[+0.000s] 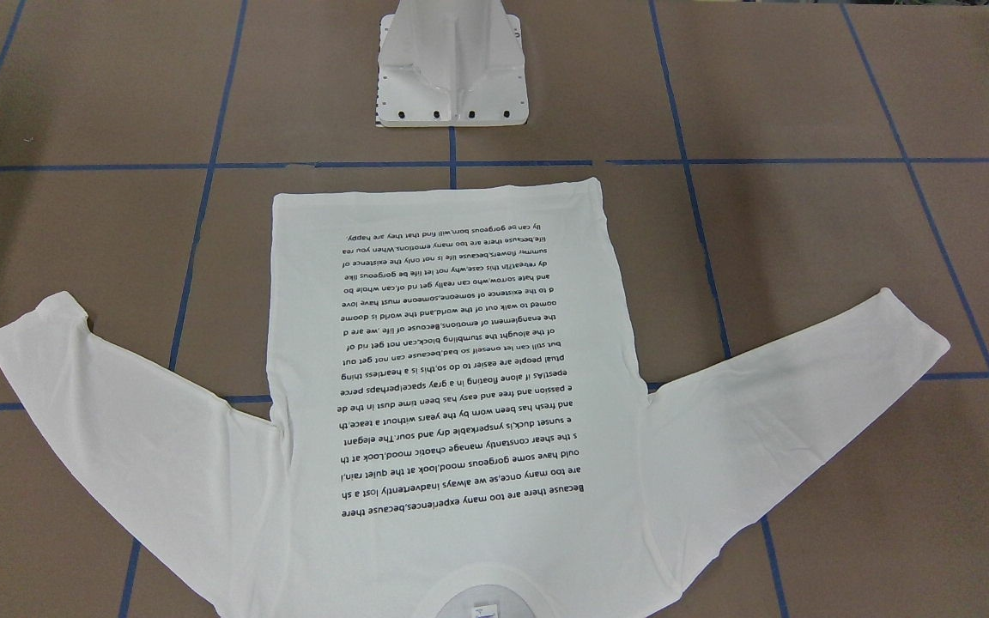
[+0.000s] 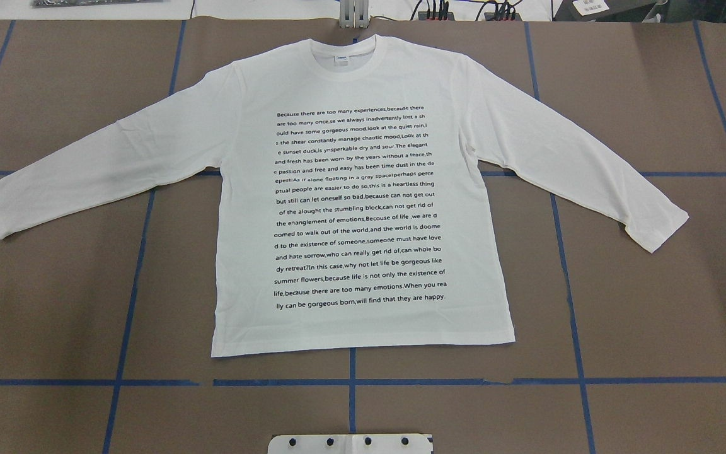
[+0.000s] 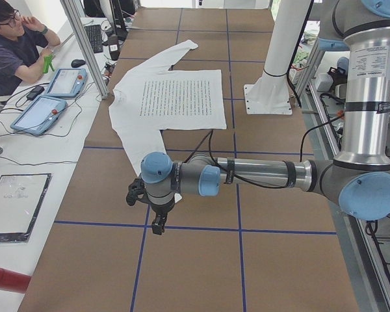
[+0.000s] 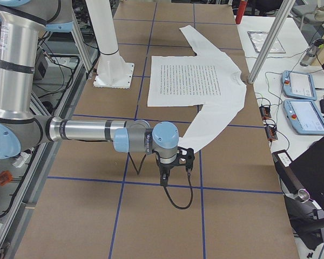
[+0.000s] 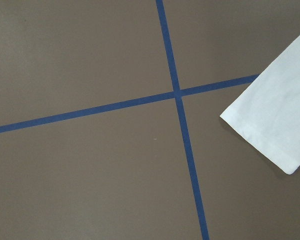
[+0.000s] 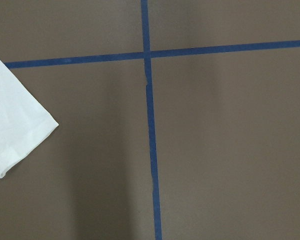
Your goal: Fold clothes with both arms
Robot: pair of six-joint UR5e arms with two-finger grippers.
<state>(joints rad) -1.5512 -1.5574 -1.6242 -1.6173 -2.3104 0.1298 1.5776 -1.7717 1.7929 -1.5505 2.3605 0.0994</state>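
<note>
The white long-sleeved shirt (image 2: 363, 82) lies flat on the brown table, printed text face up, collar away from the robot and both sleeves spread outward. It also shows in the front-facing view (image 1: 460, 549). My left gripper (image 3: 153, 213) hangs over the table just beyond one sleeve cuff (image 5: 272, 125), apart from it. My right gripper (image 4: 175, 166) hovers just past the other cuff (image 6: 15, 132). Neither gripper appears in the overhead, front or wrist views, but both are open.
Blue tape lines (image 2: 351, 381) grid the table. The white pedestal base (image 1: 452, 81) stands by the shirt's hem. A person (image 3: 13, 45) sits at a side bench with tablets (image 3: 39, 114). A metal post (image 4: 267, 40) and a red cylinder (image 3: 6, 278) stand at the table's edge.
</note>
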